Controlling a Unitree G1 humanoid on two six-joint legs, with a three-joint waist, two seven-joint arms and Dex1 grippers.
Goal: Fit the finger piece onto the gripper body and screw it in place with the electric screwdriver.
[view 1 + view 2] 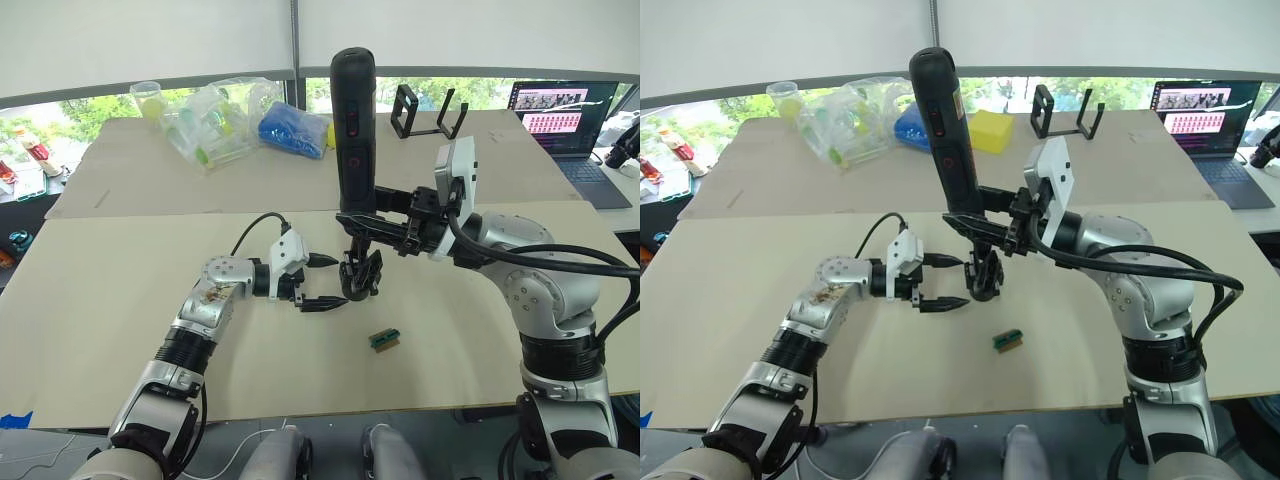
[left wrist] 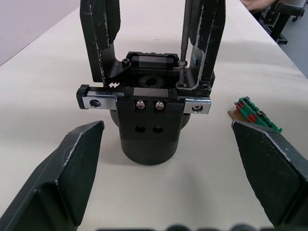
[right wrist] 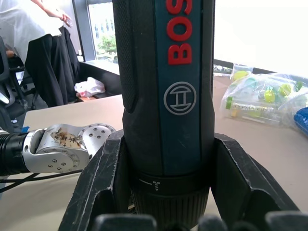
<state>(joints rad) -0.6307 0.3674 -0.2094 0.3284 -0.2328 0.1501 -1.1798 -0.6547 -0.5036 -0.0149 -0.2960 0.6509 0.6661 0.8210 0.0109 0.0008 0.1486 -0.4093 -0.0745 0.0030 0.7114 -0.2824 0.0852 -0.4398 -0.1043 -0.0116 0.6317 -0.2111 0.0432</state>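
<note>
The gripper body, a chunky black block on a round base, stands on the table in front of my left gripper. That gripper is open, one finger to each side and apart from the body. Two black fingers rise from the body; the finger piece is the one beside the metal bit. The bit's tip rests on a screw at its base. My right gripper is shut on the electric screwdriver, held upright over the gripper body. The right wrist view shows the screwdriver's barrel between the fingers.
A tiny green-and-tan block lies on the table just right of the body. At the back are a black open-frame stand, clear bags of parts, a blue bag, a yellow box and a laptop. A person stands far off.
</note>
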